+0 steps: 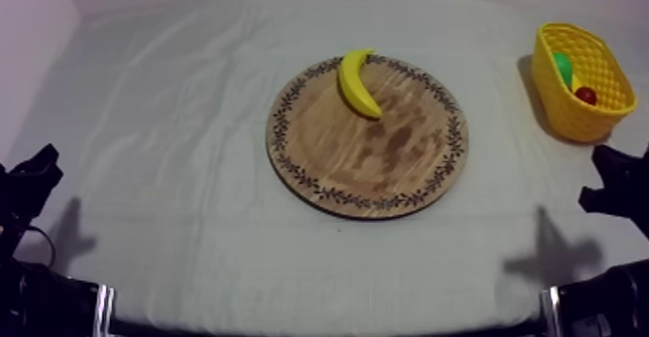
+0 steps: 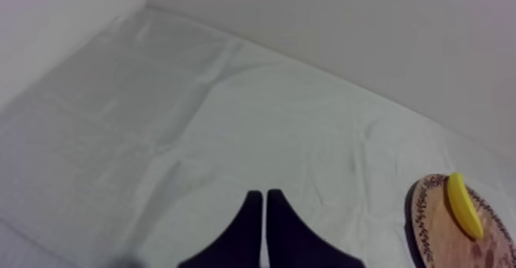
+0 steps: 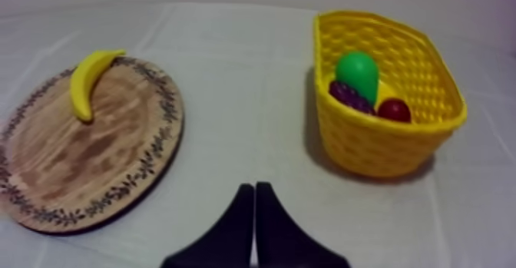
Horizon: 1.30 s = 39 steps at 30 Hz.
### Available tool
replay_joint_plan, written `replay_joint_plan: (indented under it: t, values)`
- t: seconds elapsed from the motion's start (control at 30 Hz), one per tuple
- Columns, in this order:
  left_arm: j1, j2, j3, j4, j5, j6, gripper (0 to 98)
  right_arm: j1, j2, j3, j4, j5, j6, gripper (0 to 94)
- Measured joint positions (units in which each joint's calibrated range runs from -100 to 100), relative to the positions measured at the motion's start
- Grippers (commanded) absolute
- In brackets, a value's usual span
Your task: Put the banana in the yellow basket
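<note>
Grey-white cloth covers the table (image 1: 174, 119). From above, the banana (image 1: 358, 82) lies on the wooden board (image 1: 386, 157) near its far rim, with the yellow basket (image 1: 570, 114) well apart. Left wrist view: the left claw (image 2: 265, 194) has its fingers together. Right wrist view: the right claw (image 3: 254, 186) is together too.

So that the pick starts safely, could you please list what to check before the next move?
1. Yellow curved toy banana lies free on the round wooden board with patterned rim: ok.
2. Yellow lattice basket upright, right of the board: ok.
3. Spare room beside green pear, purple grapes, small red fruit inside: cannot tell.
4. Right jaws open for grasping: not ok, shut.
5. Left jaws shut, away from the board: ok.
</note>
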Motion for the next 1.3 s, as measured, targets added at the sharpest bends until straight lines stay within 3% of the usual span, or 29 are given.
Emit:
replay_joint_plan:
  t: [0.23, 0.5, 0.73, 1.03, 1.17, 1.3]
  values:
    - [0.0, 0.0, 0.0, 0.0, 0.0, 0.0, 0.1, -4.27, 10.51, -13.62, -1.72, -1.04, 0.21, 0.6]
    - [0.0, 0.0, 0.0, 0.0, 0.0, 0.0, 0.1, -8.4, 27.59, -32.36, -1.61, -3.38, -3.27, 0.6]
    - [0.0, 0.0, 0.0, 0.0, 0.0, -0.03, 0.1, -12.01, 44.2, -46.44, 2.47, -3.69, -8.77, 0.6]
    - [0.0, 0.0, 0.0, 0.0, 0.0, -0.03, 0.1, -24.65, 63.55, -58.23, 14.88, 2.67, -21.89, 0.6]
    - [0.0, 0.0, 0.0, 0.0, 0.0, -0.03, 0.1, -28.53, 71.73, -63.12, 15.51, 2.49, -25.29, 0.6]
    - [0.0, 0.0, 0.0, 0.0, 0.0, 0.0, 0.1, -29.14, 79.9, -67.74, 12.24, 2.3, -26.28, 0.6]
